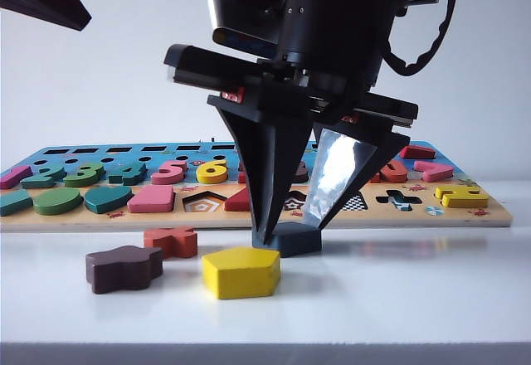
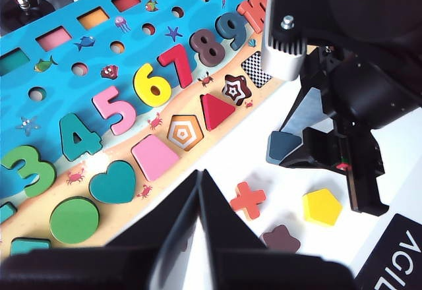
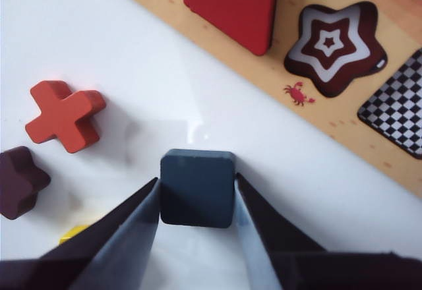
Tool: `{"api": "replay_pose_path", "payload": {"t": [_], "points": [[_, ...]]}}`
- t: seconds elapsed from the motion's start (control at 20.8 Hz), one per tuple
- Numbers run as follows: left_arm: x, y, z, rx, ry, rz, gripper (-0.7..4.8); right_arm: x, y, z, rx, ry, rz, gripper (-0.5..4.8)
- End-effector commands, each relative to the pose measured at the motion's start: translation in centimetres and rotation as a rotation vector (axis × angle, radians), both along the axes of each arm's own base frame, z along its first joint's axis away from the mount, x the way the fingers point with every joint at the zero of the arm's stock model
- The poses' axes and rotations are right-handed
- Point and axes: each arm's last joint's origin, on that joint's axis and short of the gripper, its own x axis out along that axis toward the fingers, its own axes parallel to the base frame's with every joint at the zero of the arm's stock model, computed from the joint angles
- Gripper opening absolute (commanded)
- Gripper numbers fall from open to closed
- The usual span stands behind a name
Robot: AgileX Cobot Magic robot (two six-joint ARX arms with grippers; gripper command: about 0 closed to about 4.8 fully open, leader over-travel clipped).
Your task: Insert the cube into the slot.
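The right gripper [image 3: 198,194] brackets the cube [image 3: 196,186] on the tabletop, jaws not yet clamped, just off the board edge [image 3: 277,115] nearest the checkered slot [image 3: 397,109]; the left gripper [image 2: 198,201], pinched closed, hangs apart.

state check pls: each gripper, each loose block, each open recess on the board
right gripper: down at the table, fingers either side of the cube, no gaps visible
left gripper: shut, empty, above the table's near side
cube: flat on table, off the board
slot: checkerboard floor, empty
star recess: empty
pentagon recess: empty
yellow pentagon: loose on table
orange cross: loose on table
brown block: loose on table
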Motion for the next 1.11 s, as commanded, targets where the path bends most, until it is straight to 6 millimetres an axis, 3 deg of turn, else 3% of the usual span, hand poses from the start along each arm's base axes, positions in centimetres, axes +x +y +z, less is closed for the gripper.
{"api": "replay_pose_path", "payload": {"t": [0.05,0.24,0.43,0.77,1.11], "points": [[0.0,0.0,0.2,-0.011,-0.016,-0.006,0.17,0.1,0.1,0.2,0.010,-0.012,0.001,1.75],[0.0,0.0,0.2,-0.011,-0.016,-0.006,0.17,0.0,0.1,0.3,0.016,-0.012,0.002,1.41],[0.0,0.0,0.2,-0.011,-0.016,-0.006,0.17,0.0,0.0,2.1,0.048,-0.035,0.000,0.98],[0.0,0.0,0.2,-0.011,-0.016,-0.006,0.17,0.1,-0.7,9.3,0.152,-0.186,-0.067,0.15],[0.0,0.0,0.2,-0.012,-0.017,-0.006,0.17,1.0,-3.0,10.4,0.119,-0.205,-0.151,-0.05]]}}
